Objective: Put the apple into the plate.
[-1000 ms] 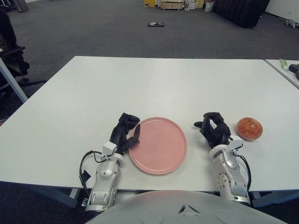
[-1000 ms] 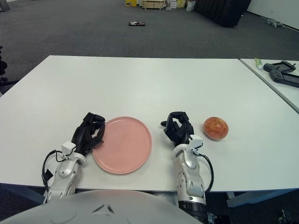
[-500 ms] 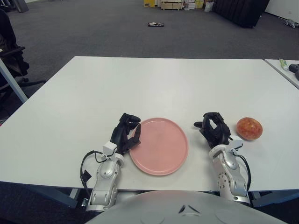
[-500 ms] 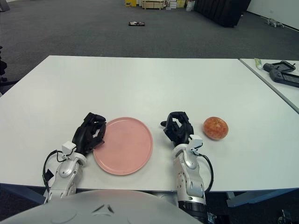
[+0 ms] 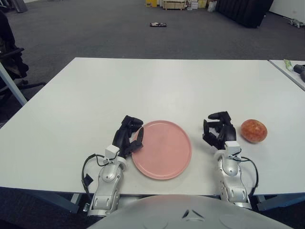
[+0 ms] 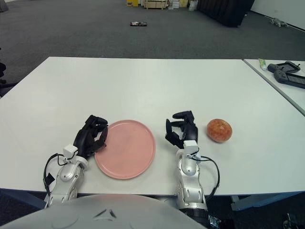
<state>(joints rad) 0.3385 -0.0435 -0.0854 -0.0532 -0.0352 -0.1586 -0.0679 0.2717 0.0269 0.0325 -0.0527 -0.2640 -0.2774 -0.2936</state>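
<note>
Table [image 5: 157, 81]: white top, filling most of both eye views, grey carpet beyond its far edge.

Left hand [image 5: 128, 137]: near the front edge, at the left rim of the plate. Dark fingers [image 5: 132, 123] curled and close together, nothing held; one finger lies along the plate's left rim, contact with the rim cannot be told for sure. Silver wrist and a black cable loop show behind it.

Plate [image 5: 164, 162]: pink, round, flat on the table between the two hands, nothing on it.

Right hand [image 6: 181, 129]: to the right of the plate, with bare table between them. Palm faces the plate side; fingers [image 6: 183, 114] partly spread and bent, holding nothing. It shows just left of the apple, with a clear gap of table between them.

Apple [image 6: 219, 130]: red-orange, mottled, sitting on the table to the right of the right hand, outside the plate, well apart from the plate's rim.

Second table [image 6: 279, 78]: at the far right edge, separate from the main one, with a dark device [image 6: 288, 76] lying on it.
</note>
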